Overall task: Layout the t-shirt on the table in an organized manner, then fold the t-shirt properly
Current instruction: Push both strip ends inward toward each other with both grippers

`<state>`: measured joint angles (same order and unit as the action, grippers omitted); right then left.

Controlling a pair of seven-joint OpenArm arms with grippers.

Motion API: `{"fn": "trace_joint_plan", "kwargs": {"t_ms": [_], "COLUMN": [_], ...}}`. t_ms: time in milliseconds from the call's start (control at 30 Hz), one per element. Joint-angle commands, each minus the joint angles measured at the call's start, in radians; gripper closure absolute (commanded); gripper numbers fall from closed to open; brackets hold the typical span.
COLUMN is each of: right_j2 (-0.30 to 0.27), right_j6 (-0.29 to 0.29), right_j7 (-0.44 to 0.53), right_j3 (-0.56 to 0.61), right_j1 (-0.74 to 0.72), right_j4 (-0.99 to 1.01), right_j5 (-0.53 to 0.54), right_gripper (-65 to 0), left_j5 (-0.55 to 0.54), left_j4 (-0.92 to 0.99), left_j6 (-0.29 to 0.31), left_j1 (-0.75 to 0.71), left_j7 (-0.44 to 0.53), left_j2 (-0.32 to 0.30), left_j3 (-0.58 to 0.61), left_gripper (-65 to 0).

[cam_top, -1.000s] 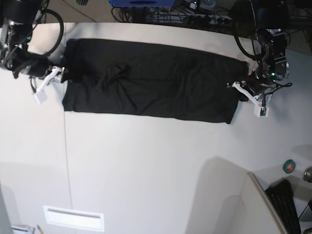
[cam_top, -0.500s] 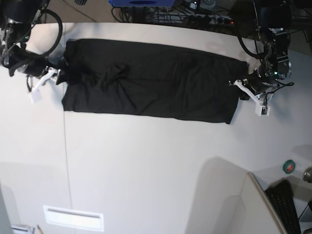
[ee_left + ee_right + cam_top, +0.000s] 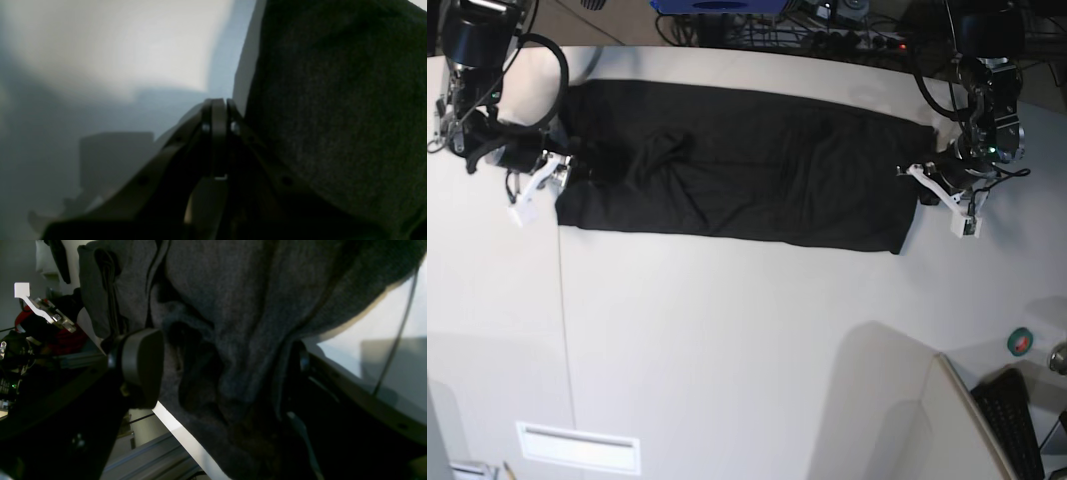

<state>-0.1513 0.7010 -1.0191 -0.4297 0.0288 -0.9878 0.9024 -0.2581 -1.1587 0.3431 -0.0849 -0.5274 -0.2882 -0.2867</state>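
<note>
Black t-shirt [image 3: 737, 175] spread flat as a long band across the far half of the white table [image 3: 727, 340], running from 9 to 3 o'clock, print not visible. Small bunched wrinkle at about 10 o'clock on the cloth, rest fairly smooth.

Right gripper [image 3: 555, 172] at the shirt's 9 o'clock end, jaws spread wide, cloth edge lying between them; in the right wrist view, grey-black folds [image 3: 233, 323] draped between the dark round pad [image 3: 141, 366] at 9 o'clock and the other finger at 3 o'clock, no pinch evident. White table edge visible beneath at 6 o'clock.

Left gripper [image 3: 942, 195] at the shirt's 3 o'clock end, just beside the hem. In the left wrist view, fingers [image 3: 218, 133] pressed together with nothing between them, tips [image 3: 217, 103] just beside the cloth edge [image 3: 333, 100], which fills the 3 o'clock side; bare table [image 3: 116, 50], blurred, at 10 o'clock.

Thin dark seam [image 3: 564, 330] running from 9 toward 7 o'clock on the table.
</note>
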Motion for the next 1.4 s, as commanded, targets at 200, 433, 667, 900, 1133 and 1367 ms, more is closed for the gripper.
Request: {"fn": "trace_joint_plan", "kwargs": {"t_ms": [200, 433, 667, 900, 1133, 1367], "right_j2": [-0.006, -0.009, -0.015, -0.02, -0.027, -0.027], "right_j6": [-0.003, -0.003, -0.003, -0.003, -0.003, -0.003], "right_j7": [-0.027, -0.017, -0.022, -0.027, -0.027, -0.025], "right_j3": [0.002, 0.004, 0.004, 0.002, 0.002, 0.004], "right_j1": [0.021, 0.018, -0.003, -0.028, -0.04, -0.042], "right_j4": [-0.001, -0.001, -0.001, -0.001, -0.001, -0.001], "right_j5": [-0.035, -0.038, -0.047, -0.096, -0.096, -0.101], "right_gripper": [-45.9, -45.5, -24.2, -31.1, -32.0, -20.4], "left_j5": [0.01, 0.01, 0.009, 0.01, 0.01, 0.004], "left_j4": [-0.005, -0.007, -0.013, -0.014, -0.014, -0.014], "left_j6": [-0.003, -0.006, -0.006, -0.003, -0.006, -0.006], "left_j1": [0.001, 0.006, 0.007, 0.01, 0.003, 0.01], "left_j7": [-0.021, -0.021, -0.038, -0.087, -0.086, -0.087], "left_j2": [-0.004, -0.006, -0.003, 0.028, 0.037, 0.033], "left_j3": [0.002, 0.111, 0.122, 0.123, 0.252, 0.255], "left_gripper": [0.0, 0.0, 0.0, 0.0, 0.0, 0.0]}}
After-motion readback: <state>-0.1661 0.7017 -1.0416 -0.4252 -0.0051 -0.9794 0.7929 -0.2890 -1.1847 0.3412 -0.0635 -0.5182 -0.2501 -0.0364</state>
